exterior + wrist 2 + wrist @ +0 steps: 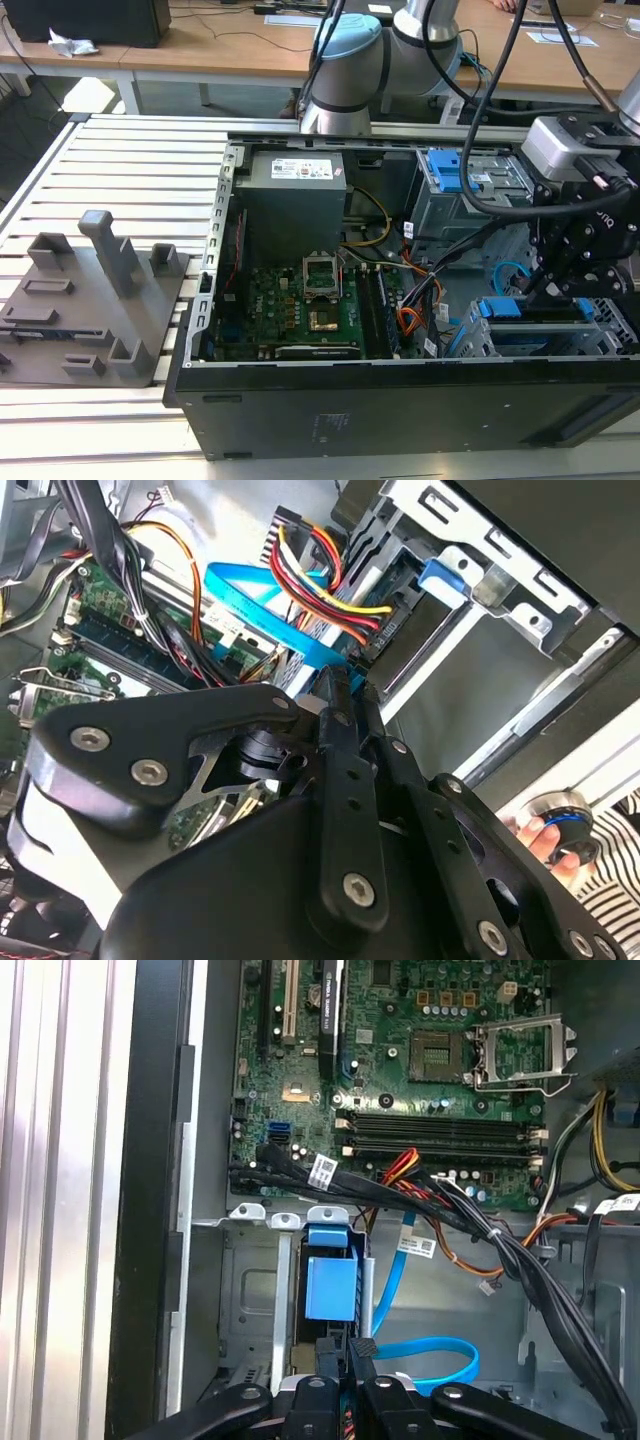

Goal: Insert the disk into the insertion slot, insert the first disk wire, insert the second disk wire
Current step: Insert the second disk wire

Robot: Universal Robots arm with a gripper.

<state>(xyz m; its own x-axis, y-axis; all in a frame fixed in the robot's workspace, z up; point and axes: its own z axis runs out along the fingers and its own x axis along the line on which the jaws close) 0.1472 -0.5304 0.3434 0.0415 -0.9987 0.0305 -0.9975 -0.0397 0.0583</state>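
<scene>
The hand (352,1352), fingers narrowed on a connector, hovers at the disk (330,1285) in the insertion slot (250,1300); keep the plug square

disk (330,1285) in insertion slot (250,1290), motherboard (420,1070)

Your arm (400,50) is built of silver-grey tubes with rounded pale-blue joint caps, and thick black cables (480,110) loop down to a light grey wrist block (565,145). Below that you see the matte black gripper (345,695), its flat linkage bars pinned with round silver screws (358,888).
</scene>
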